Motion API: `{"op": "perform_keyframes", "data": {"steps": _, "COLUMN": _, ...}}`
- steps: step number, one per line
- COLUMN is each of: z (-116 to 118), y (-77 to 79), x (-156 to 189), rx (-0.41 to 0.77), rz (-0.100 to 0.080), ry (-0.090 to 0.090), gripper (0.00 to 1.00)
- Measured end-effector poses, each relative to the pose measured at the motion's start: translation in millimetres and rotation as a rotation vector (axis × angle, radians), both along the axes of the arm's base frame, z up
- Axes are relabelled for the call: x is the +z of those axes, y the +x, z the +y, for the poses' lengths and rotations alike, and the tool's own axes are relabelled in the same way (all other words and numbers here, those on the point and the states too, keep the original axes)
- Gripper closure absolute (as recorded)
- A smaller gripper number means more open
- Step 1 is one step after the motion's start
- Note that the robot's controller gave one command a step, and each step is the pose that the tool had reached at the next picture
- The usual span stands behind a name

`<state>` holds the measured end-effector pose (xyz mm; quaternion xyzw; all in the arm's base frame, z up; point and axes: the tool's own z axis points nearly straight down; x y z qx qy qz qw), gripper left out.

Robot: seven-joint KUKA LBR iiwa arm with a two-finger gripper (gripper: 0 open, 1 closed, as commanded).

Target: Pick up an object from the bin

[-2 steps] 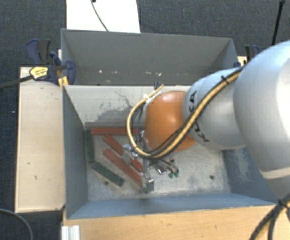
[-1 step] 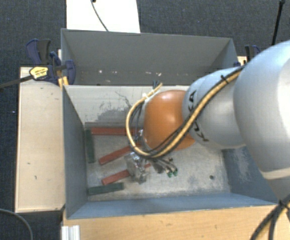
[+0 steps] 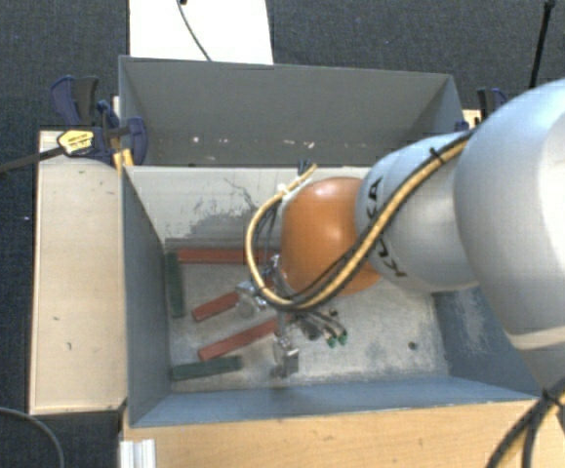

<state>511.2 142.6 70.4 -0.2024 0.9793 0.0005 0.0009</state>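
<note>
My gripper [image 3: 284,357] hangs low near the front of the bin, under the arm's orange cover. A long red-brown bar [image 3: 238,339] lies slanted on the floor, and its right end reaches the gripper. A shorter red-brown bar [image 3: 214,306] lies just behind it, also slanted. A dark green bar [image 3: 206,367] lies flat along the front wall, left of the gripper. I see nothing held in the gripper.
Another red-brown bar [image 3: 209,255] lies along the back wall at the left. A dark green bar [image 3: 175,283] rests along the left wall. The arm and its orange cover hide the bin's middle and right back. The right floor shows bare grey metal.
</note>
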Motion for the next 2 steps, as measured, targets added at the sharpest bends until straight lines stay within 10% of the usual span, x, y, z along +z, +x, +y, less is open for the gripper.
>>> {"op": "perform_keyframes", "data": {"steps": 1, "z": -0.1, "y": 0.0, "x": -0.1, "rx": 0.002, "rz": 0.000, "ry": 0.000, "gripper": 1.00}}
{"op": "perform_keyframes", "data": {"steps": 2, "z": -35.6, "y": -13.1, "x": 144.3, "rx": 0.025, "rz": -0.007, "ry": 0.000, "gripper": 1.00}}
